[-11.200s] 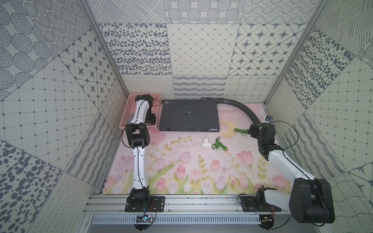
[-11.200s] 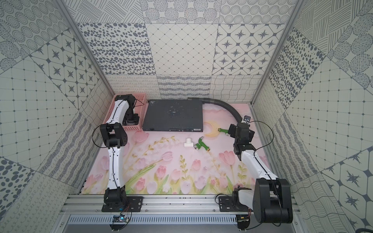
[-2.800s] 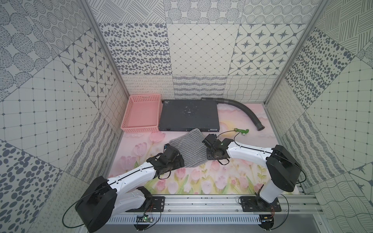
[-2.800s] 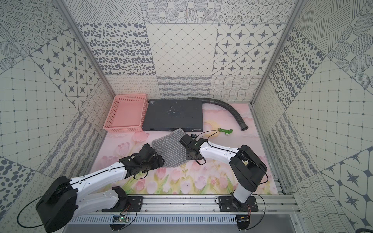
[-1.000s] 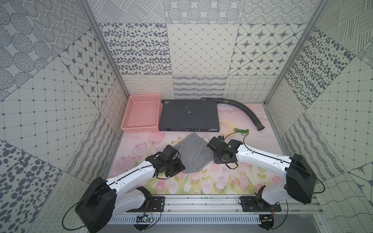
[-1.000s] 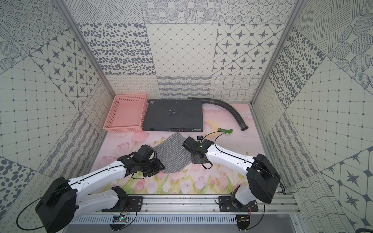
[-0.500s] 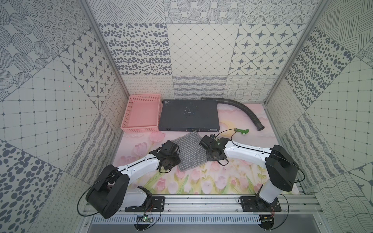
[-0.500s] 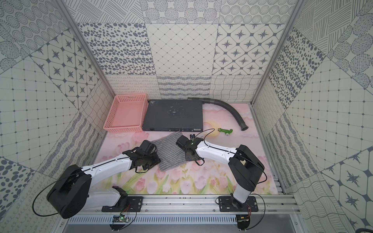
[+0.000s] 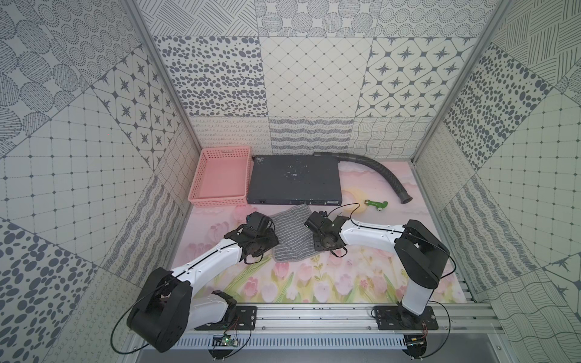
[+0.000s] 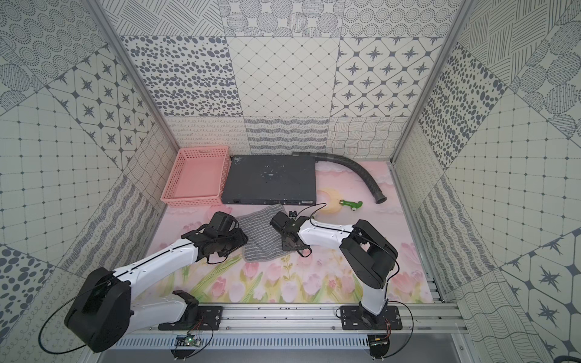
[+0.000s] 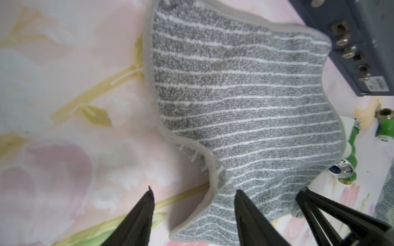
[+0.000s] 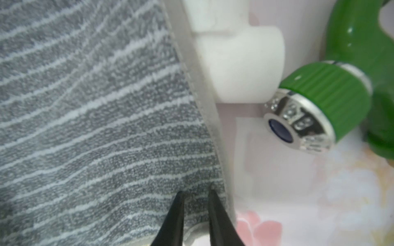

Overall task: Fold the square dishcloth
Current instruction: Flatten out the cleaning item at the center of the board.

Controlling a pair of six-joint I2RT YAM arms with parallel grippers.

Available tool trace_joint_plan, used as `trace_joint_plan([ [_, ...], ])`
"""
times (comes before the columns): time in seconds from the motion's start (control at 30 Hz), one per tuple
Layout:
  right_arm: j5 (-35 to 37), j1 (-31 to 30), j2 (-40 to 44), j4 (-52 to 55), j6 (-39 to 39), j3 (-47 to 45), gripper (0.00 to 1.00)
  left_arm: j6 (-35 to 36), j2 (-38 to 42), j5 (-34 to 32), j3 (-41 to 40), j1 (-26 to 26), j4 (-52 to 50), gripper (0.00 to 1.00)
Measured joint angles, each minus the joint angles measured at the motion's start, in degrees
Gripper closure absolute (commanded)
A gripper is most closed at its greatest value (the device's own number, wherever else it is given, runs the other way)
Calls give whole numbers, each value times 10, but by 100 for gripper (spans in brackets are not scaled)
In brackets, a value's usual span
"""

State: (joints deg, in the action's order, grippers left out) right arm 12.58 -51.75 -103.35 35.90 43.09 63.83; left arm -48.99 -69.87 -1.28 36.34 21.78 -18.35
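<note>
This square dishcloth (image 9: 292, 234) looks soft and limp. My right jaws pinch its 3 o'clock hem; my left jaws stand apart at 9.

both arms (image 9: 207, 259): white links, black joints | cables: thin, black (loose loops)

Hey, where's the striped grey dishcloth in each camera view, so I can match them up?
In a top view: the dishcloth lies mid-scene, just in front of the dark grey box.
In a top view: same spot, in front of the box.
Left wrist: close up, covering much of the picture.
Right wrist: fills about half the picture.
Shared landmark: the box, also in the left wrist view, not the right.
</note>
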Motion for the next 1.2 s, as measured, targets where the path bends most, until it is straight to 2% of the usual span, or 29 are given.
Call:
trace_joint_plan([
  [0.2,-11,-5,20,-30,16,-39,79,7,72,-4,-2,0,-38,54],
  [0.27,-16,-7,34,-35,24,-56,79,5,87,7,-7,2,-41,55],
  [0.47,-31,-17,65,-32,42,-89,79,-3,86,47,-13,35,-32,54],
  [0.67,-45,-34,83,-19,52,-106,79,-7,32,72,-6,77,-5,54],
  [0.9,-59,-40,112,-12,65,-134,77,-21,-11,81,-35,86,9,56],
  [1.2,-75,-41,127,7,64,-141,73,-41,46,52,-84,80,-58,57],
])
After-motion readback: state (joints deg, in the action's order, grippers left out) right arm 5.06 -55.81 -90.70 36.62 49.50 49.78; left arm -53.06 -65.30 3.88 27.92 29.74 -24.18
